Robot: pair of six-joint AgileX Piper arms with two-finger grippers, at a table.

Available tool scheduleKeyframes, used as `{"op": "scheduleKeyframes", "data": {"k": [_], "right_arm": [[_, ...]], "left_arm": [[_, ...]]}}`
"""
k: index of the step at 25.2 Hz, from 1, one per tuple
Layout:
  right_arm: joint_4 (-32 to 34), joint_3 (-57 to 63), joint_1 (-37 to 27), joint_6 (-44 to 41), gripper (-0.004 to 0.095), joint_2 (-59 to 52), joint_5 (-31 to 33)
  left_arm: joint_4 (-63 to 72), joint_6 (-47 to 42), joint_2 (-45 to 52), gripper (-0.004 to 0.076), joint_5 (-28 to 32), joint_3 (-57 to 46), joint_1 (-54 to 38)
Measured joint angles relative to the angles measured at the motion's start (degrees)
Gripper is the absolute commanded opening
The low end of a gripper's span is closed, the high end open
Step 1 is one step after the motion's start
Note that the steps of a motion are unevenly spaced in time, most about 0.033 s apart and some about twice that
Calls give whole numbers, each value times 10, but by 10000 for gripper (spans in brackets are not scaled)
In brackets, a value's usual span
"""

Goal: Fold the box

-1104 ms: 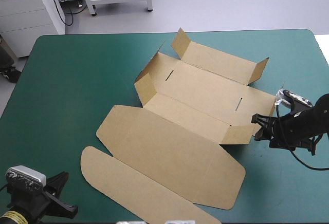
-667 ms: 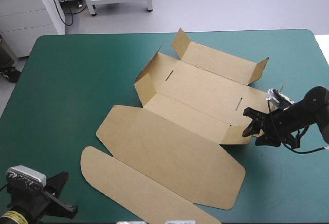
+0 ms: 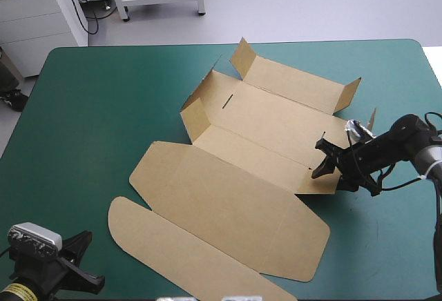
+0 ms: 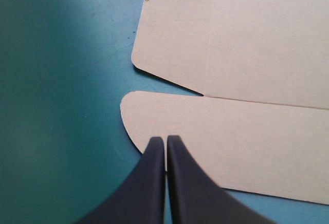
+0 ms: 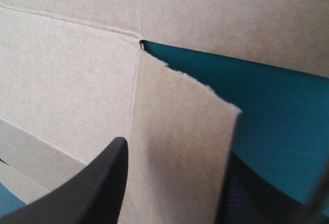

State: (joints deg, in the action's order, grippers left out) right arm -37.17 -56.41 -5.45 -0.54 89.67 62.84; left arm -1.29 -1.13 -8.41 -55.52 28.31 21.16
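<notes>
Table: teal-green cover [image 3: 103, 108], bare apart from the work.
Box: the box [image 3: 276, 121] lies mid-table as a cut brown sheet. Its tray part is half formed, with short walls raised at the far and left ends. The lid panel [image 3: 228, 211] and the rounded flap [image 3: 173, 253] lie flat toward you.
Long axis: the tray runs on a slant from far left to near right.
Right gripper: your right gripper [image 3: 322, 160] is at the tray's near-right end with its black fingers part open. The end flap [image 5: 180, 131] stands between them, not pinched.
Left gripper: your left gripper [image 4: 165, 144] has its fingers pressed together in one point. It holds nothing and hovers well above the bare table beside the rounded flap at the near-left corner.
Nearer arm: the right one by far. The left is well apart from the tray.
Key relation: the end flap lies straight ahead of the right gripper, hinged at the tray floor's corner, so I judge it must swing inward along the tray's long axis.
Hard to see: the flap covers part of one right finger, so you cannot tell whether either pad touches the board. The slot this flap would meet is out of the right wrist view.
</notes>
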Motion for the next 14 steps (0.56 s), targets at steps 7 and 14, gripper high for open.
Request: {"op": "scheduleKeyframes", "data": {"k": [7, 14], "right_arm": [[-24, -1, 44, 2, 266, 26, -42], [-35, -7, 44, 5, -5, 26, -40]], "left_arm": [[0, 0, 0, -8, 0, 0, 0], [0, 0, 0, -8, 0, 0, 0]]}}
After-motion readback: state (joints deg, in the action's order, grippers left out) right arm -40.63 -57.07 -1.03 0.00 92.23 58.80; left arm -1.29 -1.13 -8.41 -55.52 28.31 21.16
